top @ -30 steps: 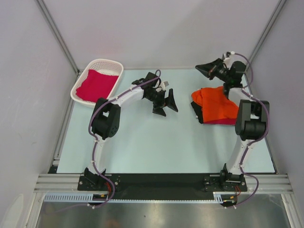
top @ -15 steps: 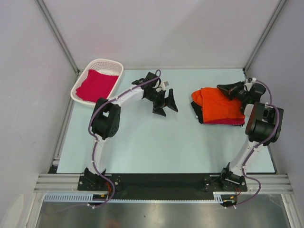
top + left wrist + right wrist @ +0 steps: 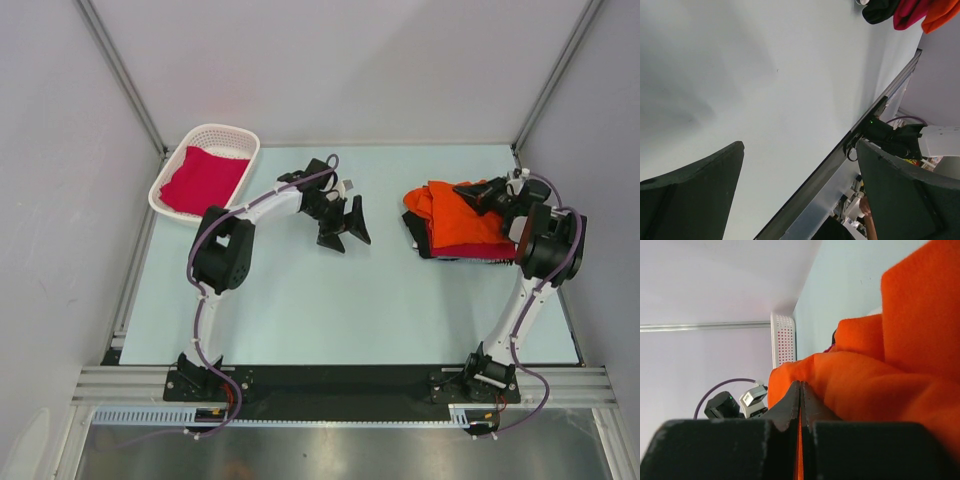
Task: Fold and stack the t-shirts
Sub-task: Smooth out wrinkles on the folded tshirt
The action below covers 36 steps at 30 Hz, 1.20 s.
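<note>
Our right gripper [image 3: 468, 191] presses on the orange shirt [image 3: 452, 222], left gripper [image 3: 346, 236] gapes empty; we likely lift the right gripper away next

The orange t-shirt [image 3: 460, 225] is soft, matt cloth lying in rumpled folds, and the crimson t-shirt [image 3: 203, 178] has the same dull weave. The basket [image 3: 232, 136] is white plastic lattice with a faint sheen. The bench [image 3: 340, 300] looks smooth and matt. The left hand [image 3: 346, 240] and right hand [image 3: 800, 386] are matt black plastic. The near rail [image 3: 340, 382] is brushed metal.
</note>
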Motion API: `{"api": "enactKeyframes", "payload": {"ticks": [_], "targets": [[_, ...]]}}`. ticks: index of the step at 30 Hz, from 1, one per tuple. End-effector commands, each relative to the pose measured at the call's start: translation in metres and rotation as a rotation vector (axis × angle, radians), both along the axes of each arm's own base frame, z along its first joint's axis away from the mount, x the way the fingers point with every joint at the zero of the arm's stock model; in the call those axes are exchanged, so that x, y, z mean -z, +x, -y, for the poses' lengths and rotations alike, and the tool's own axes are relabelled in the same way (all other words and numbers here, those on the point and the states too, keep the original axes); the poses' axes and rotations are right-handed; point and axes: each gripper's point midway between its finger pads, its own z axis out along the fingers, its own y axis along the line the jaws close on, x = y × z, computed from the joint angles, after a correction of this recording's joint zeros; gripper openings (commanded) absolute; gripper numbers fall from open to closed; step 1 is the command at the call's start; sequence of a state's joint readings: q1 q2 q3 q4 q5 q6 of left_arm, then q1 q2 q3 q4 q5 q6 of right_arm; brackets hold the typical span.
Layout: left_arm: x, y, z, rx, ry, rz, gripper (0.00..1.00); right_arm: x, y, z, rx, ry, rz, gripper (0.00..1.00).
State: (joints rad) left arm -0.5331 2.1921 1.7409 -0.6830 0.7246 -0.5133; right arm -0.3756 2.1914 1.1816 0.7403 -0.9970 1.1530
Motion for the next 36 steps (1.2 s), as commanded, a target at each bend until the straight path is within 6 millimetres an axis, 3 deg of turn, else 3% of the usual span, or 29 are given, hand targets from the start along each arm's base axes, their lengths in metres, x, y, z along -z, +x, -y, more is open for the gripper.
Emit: {"api": "enactKeyframes", "payload": {"ticks": [1, 5, 10, 11, 15, 17, 19, 20, 21, 22, 23, 24, 25, 26, 27, 28, 29, 30, 32, 33, 36], "targets": [[-0.031, 0.003, -0.006, 0.012, -0.025, 0.086, 1.00, 0.022, 0.013, 0.011, 0.038, -0.016, -0.020, 0.00], [-0.033, 0.003, -0.005, 0.015, -0.030, 0.086, 1.00, 0.004, 0.014, 0.010, 0.011, -0.008, 0.015, 0.00], [-0.034, 0.005, -0.002, 0.018, -0.043, 0.078, 1.00, -0.070, 0.007, -0.002, -0.035, 0.039, 0.147, 0.00], [-0.035, 0.005, 0.000, 0.021, -0.047, 0.079, 1.00, -0.096, 0.002, -0.006, -0.053, 0.022, 0.193, 0.00], [-0.034, 0.005, 0.000, 0.028, -0.052, 0.085, 0.99, -0.149, -0.009, -0.022, -0.079, -0.017, 0.235, 0.00], [-0.037, 0.005, -0.003, 0.028, -0.043, 0.107, 0.99, -0.170, -0.009, -0.044, -0.133, -0.104, 0.293, 0.00], [-0.039, 0.009, -0.009, 0.021, -0.004, 0.159, 0.98, -0.175, -0.017, -0.065, -0.173, -0.151, 0.190, 0.00], [-0.046, 0.011, -0.012, 0.015, 0.010, 0.196, 0.98, -0.196, -0.005, -0.067, -0.158, -0.350, 0.311, 0.00], [-0.052, 0.013, -0.017, 0.017, 0.024, 0.231, 0.98, -0.176, -0.021, -0.097, -0.226, -0.381, 0.137, 0.00], [-0.053, 0.018, -0.024, -0.003, 0.064, 0.270, 0.95, -0.164, -0.010, -0.094, -0.161, -0.539, 0.084, 0.00], [-0.057, 0.021, -0.028, -0.010, 0.080, 0.297, 0.93, -0.180, -0.006, -0.099, -0.161, -0.673, 0.129, 0.02], [-0.072, 0.022, -0.034, -0.021, 0.087, 0.344, 0.92, -0.158, -0.024, -0.134, -0.246, -0.734, 0.038, 0.07], [-0.075, 0.028, -0.041, -0.047, 0.123, 0.378, 0.80, -0.136, -0.020, -0.135, -0.231, -0.816, -0.030, 0.13], [-0.079, 0.030, -0.049, -0.060, 0.140, 0.402, 0.66, -0.125, -0.024, -0.148, -0.267, -0.847, -0.046, 0.25], [-0.092, 0.031, -0.056, -0.083, 0.148, 0.442, 0.29, -0.108, -0.034, -0.168, -0.319, -0.862, -0.091, 0.29], [-0.092, 0.033, -0.067, -0.111, 0.188, 0.463, 0.10, -0.086, -0.038, -0.176, -0.337, -0.884, -0.144, 0.32], [-0.095, 0.036, -0.076, -0.137, 0.212, 0.482, 0.00, -0.067, -0.043, -0.184, -0.360, -0.885, -0.176, 0.33], [-0.107, 0.036, -0.083, -0.156, 0.211, 0.520, 0.00, -0.054, -0.052, -0.202, -0.399, -0.881, -0.194, 0.33], [-0.103, 0.036, -0.098, -0.179, 0.246, 0.536, 0.00, -0.030, -0.059, -0.215, -0.436, -0.895, -0.243, 0.32], [-0.110, 0.037, -0.103, -0.194, 0.240, 0.557, 0.00, -0.022, -0.066, -0.228, -0.462, -0.933, -0.250, 0.31], [-0.098, 0.033, -0.116, -0.205, 0.251, 0.527, 0.00, -0.002, -0.077, -0.236, -0.495, -1.043, -0.294, 0.21]]}}
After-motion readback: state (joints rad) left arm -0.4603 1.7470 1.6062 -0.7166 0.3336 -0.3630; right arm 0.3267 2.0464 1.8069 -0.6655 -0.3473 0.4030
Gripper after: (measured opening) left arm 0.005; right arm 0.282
